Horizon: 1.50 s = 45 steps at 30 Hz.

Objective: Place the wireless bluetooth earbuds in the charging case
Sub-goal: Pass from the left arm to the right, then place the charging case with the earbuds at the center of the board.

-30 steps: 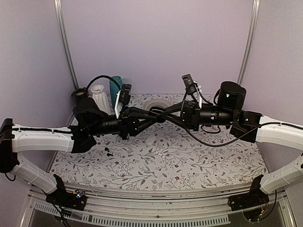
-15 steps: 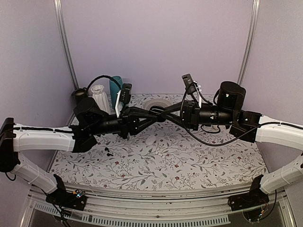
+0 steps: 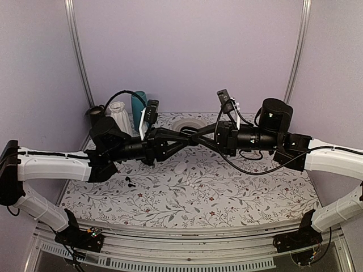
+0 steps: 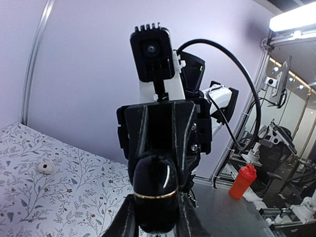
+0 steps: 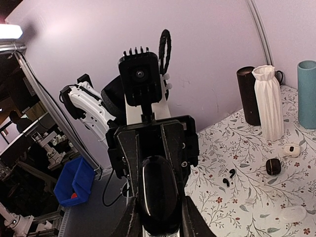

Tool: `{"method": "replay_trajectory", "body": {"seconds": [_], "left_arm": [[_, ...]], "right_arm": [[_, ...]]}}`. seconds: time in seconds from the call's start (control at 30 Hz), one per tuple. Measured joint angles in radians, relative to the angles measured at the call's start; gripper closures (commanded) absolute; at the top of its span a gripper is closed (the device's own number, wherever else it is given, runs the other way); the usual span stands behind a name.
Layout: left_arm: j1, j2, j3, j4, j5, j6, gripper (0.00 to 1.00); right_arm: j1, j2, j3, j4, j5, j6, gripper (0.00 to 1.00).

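Right gripper [image 5: 159,219]: fingers press both sides of a glossy black case [image 5: 159,195]. Left gripper [image 5: 154,148] meets the case from the opposite end. Along the table [image 5: 222,153] edge at the wall stand a black cylinder [image 5: 249,96], a white ribbed vase [image 5: 269,101] and a teal cylinder [image 5: 307,94]. In front of them lie a small white case [image 5: 291,149], a small black case [image 5: 273,166] and two black earbuds [image 5: 232,173].

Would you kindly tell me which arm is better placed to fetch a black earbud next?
Left, probably. Both the left pincer and the right pincer grip the black charging case, so either could release. The black earbuds lie beside the left arm, a cross reach for the right.
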Motion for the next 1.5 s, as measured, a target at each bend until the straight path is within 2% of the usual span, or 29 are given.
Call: {"method": "replay_trajectory", "body": {"seconds": [0.2, 0.27, 0.6, 1.1, 1.5], "left_arm": [[0.005, -0.004, -0.004, -0.003, -0.053, 0.008, 0.15], [0.009, -0.011, -0.010, -0.011, -0.082, 0.019, 0.05], [0.017, -0.072, -0.053, -0.059, -0.188, 0.049, 0.04], [0.053, -0.101, -0.058, -0.111, -0.235, 0.071, 0.04], [0.098, -0.085, -0.027, -0.142, -0.197, 0.063, 0.04]], "right_arm": [[0.003, 0.000, -0.007, 0.003, 0.003, 0.021, 0.94], [0.002, 0.000, -0.016, 0.004, 0.003, 0.030, 0.94], [-0.072, -0.022, -0.091, -0.004, 0.085, 0.082, 0.95], [-0.444, -0.048, -0.224, -0.111, 0.196, 0.211, 0.94], [-0.652, 0.196, -0.224, -0.117, 0.189, 0.241, 0.94]]}}
